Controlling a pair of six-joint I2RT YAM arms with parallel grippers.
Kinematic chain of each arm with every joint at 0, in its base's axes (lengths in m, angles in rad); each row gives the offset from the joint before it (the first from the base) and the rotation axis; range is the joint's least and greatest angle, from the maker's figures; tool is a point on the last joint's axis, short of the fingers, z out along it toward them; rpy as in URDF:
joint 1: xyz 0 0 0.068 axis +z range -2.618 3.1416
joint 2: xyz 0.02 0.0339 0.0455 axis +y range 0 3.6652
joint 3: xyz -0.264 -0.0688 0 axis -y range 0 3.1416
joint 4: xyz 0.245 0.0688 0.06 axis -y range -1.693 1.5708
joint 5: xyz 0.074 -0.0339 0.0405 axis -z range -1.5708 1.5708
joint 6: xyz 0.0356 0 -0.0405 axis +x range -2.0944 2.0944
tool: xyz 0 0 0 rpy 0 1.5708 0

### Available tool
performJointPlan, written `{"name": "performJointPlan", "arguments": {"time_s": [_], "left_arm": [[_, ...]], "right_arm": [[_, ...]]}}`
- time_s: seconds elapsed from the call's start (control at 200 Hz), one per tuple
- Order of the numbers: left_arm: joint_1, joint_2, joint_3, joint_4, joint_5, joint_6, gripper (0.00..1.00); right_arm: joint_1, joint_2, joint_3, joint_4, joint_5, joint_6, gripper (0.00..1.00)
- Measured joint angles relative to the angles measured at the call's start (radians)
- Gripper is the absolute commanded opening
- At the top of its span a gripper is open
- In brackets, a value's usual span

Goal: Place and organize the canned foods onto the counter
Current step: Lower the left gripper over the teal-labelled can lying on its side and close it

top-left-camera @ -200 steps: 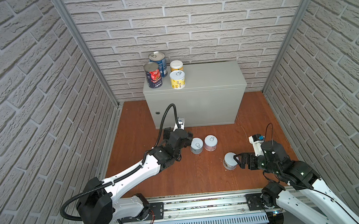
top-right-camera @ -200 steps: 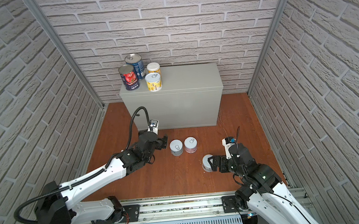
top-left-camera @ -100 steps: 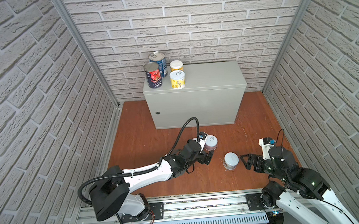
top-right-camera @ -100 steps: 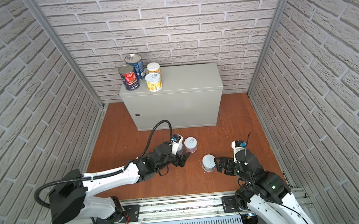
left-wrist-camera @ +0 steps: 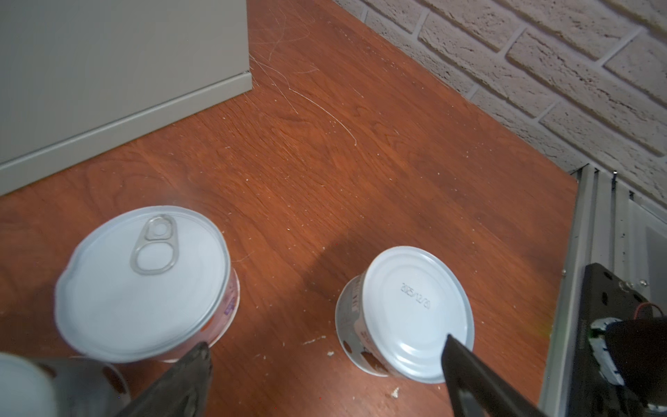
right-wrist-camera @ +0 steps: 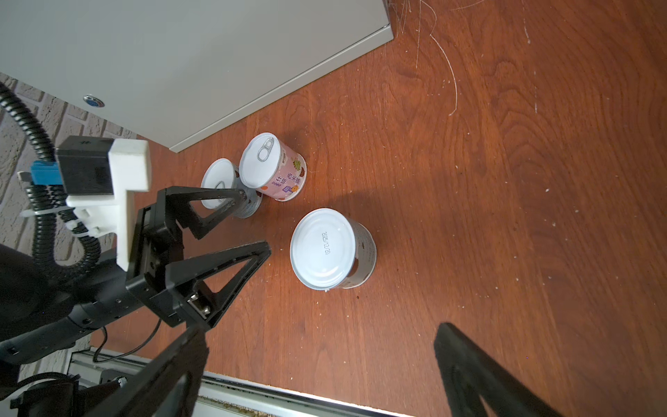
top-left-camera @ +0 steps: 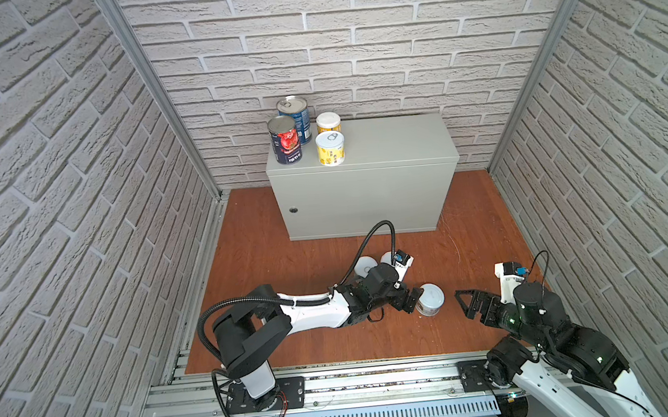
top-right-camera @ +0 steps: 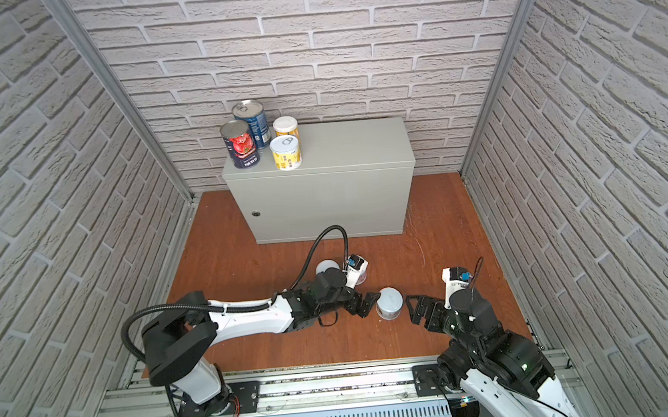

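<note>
Both my left jaws and right jaws are wide open, holding nothing. The upside-down can [top-left-camera: 430, 298] stands on the floor [top-left-camera: 270, 261] between them, just off the left jaws' tip, with the right jaws further off. Four other cans [top-left-camera: 330, 148] sit on the left end of the grey cabinet's top.

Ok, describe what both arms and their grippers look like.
The left arm and right arm both have white links and black joints. A black ribbed hose loops off the left wrist. The left gripper and right gripper carry black, hollow triangular fingers. Each wrist bears a white camera bracket with a blue plug.
</note>
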Motion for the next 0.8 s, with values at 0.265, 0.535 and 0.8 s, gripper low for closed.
{"name": "performJointPlan", "arguments": {"time_s": [0.265, 0.535, 0.8], "left_arm": [[-0.013, 0.070, 0.047, 0.005, 0.043, -0.014, 0.98], [-0.027, 0.118, 0.111, -0.003, 0.084, -0.007, 0.98], [-0.049, 0.173, 0.207, -0.060, 0.086, 0.019, 0.97]], "right_arm": [[0.000, 0.001, 0.000, -0.013, 0.023, -0.003, 0.99], [0.000, 0.001, 0.000, -0.016, 0.039, -0.003, 0.99], [0.000, 0.000, 0.009, -0.031, 0.052, -0.002, 0.99]]}}
